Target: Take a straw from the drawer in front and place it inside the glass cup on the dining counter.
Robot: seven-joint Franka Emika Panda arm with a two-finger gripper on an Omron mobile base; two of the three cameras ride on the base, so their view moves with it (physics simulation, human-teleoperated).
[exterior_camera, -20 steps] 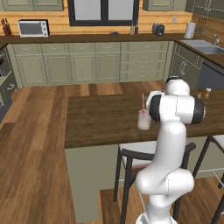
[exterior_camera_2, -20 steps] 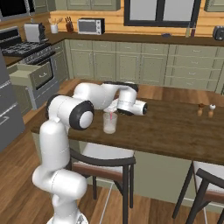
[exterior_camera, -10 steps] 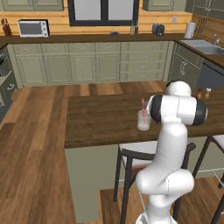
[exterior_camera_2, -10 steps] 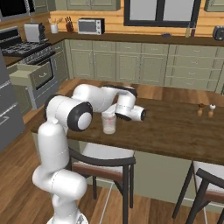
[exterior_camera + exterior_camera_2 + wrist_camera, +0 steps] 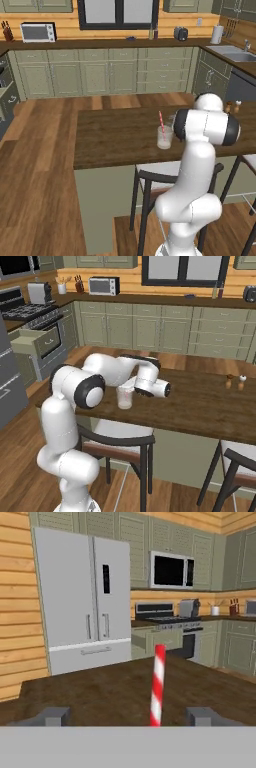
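The red and white striped straw (image 5: 161, 120) stands in the glass cup (image 5: 164, 137) on the dark wood dining counter (image 5: 110, 135). In the hand view my gripper (image 5: 126, 716) is open. The straw (image 5: 158, 684) rises between its two fingertips, nearer the right one and touching neither. From the right base view the hand sits just right of the cup (image 5: 124, 397), level with its rim. The sage-green drawer (image 5: 30, 341) hangs open beside the stove at the far left, and it also shows as the drawer (image 5: 145, 639) in the hand view.
Two small shakers (image 5: 235, 381) stand on the counter to the right. Dark-framed stools (image 5: 115, 441) are tucked under the counter's near edge. A grey refrigerator (image 5: 85, 597) and the stove stand beyond the counter's far end.
The jaws have opened and let go of the straw, which now stands by itself in the cup. The arm has barely moved.
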